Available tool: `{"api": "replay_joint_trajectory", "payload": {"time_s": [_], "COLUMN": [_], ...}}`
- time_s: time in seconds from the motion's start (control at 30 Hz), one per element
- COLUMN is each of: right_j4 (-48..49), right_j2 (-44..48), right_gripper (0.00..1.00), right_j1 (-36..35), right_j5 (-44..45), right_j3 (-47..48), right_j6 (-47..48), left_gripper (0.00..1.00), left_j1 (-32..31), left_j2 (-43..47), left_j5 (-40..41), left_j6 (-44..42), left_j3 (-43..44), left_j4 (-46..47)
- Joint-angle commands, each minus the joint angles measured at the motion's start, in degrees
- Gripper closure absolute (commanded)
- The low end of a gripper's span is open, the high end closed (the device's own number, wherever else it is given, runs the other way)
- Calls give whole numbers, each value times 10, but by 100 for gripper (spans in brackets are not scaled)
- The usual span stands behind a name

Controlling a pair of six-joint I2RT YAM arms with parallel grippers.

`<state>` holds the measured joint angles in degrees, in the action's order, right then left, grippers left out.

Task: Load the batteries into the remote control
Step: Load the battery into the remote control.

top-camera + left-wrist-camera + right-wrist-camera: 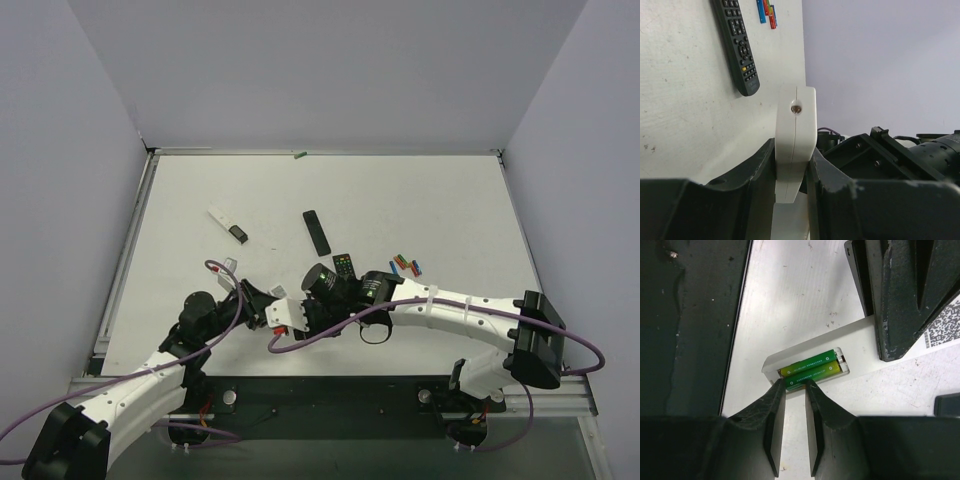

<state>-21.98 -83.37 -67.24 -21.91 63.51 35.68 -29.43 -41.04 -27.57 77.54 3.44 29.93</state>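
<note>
— What is going on at the bench now?

— The left claw [792, 150] is clamping the white remote [796, 125] by its sides and holding it up off the table [400, 190], near the front, between the two arms. The bay [771, 365] is facing the right claw [795, 385].

— Are there cells inside?

— Two green cells [812, 371] are lying side by side in the bay. The right fingertips [777, 395] are standing at the end of the nearer one, a little apart, with a clear gap between them. Whether they are pinching that end or just pressing on it, I cannot tell.

— So which step is this?

— I am thinking it is the seating of the second cell. The next move is asking for a soft push straight down, so the cell is sitting flat against its contact, while the left claw is giving no way.

— And the others?

— The spare cells [406, 264] are lying on the table near the black remote [737, 45].

— Anything to read?

— The green cells are carrying fine print, too small for me. A speckled code patch [942, 335] is showing beside the left finger [905, 300], with no words.
</note>
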Motion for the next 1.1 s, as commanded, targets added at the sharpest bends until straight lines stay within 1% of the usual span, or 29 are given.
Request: {"api": "replay_joint_trajectory", "payload": {"time_s": [0.0, 0.1, 0.17, 0.27, 0.37, 0.5, 0.57, 0.6, 0.63, 0.67, 0.7, 0.73, 0.8, 0.83, 0.9, 0.93, 0.97, 1.0, 1.03, 1.07], "right_j4": [83, 123, 129, 123, 94, 67, 65, 63, 63, 64, 65, 66, 77, 81, 94, 98, 103, 112, 115, 118], "right_j2": [-38, -29, -27, -31, -44, -51, -37, -31, -14, -5, 6, 26, 50, 72, 93, 112, 122, 138, 145, 153], "right_gripper": [100, 100, 100, 100, 100, 100, 100, 100, 98, 97, 94, 88, 80, 70, 63, 56, 52, 47, 39, 37], "right_j1": [-3, -3, -2, -2, -3, -1, -1, 0, -1, 0, 0, 1, 2, 4, 15, 23, 31, 51, 61, 70], "right_j5": [71, 85, 84, 69, 57, 54, 55, 53, 53, 54, 56, 59, 70, 85, 99, 110, 111, 109, 104, 87], "right_j3": [-39, -51, -56, -51, -32, -15, -14, -13, -13, -13, -12, -13, -15, -22, -29, -37, -44, -51, -57, -66], "right_j6": [-24, -43, -48, -50, -54, -89, -111, -121, -128, -137, -158, -167, -199, -214, -242, -283, -303, -327, -363, -391], "left_gripper": [100, 100, 100, 100, 100, 100, 100, 100, 100, 100, 100, 100, 100, 100, 100, 100, 100, 100, 100, 100], "left_j1": [-13, -13, -13, -13, -13, -13, -13, -12, -12, -12, -12, -11, -10, -9, -8, -8, -8, -8, -7, -7], "left_j2": [32, 33, 34, 36, 39, 46, 54, 64, 67, 69, 70, 69, 59, 54, 42, 39, 37, 36, 36, 39], "left_j5": [-82, -80, -79, -78, -80, -85, -82, -79, -69, -64, -54, -39, -29, -27, -25, -25, -25, -25, -23, -19], "left_j6": [126, 127, 127, 126, 119, 90, 42, 22, -25, -53, -78, -120, -141, -148, -149, -148, -147, -145, -144, -143], "left_j3": [57, 58, 59, 60, 63, 68, 72, 75, 76, 79, 87, 89, 83, 80, 75, 68, 67, 65, 62, 61], "left_j4": [215, 216, 216, 216, 212, 191, 132, 70, 43, 15, -50, -71, -85, -80, -59, -51, -42, -26, -19, -14]}}
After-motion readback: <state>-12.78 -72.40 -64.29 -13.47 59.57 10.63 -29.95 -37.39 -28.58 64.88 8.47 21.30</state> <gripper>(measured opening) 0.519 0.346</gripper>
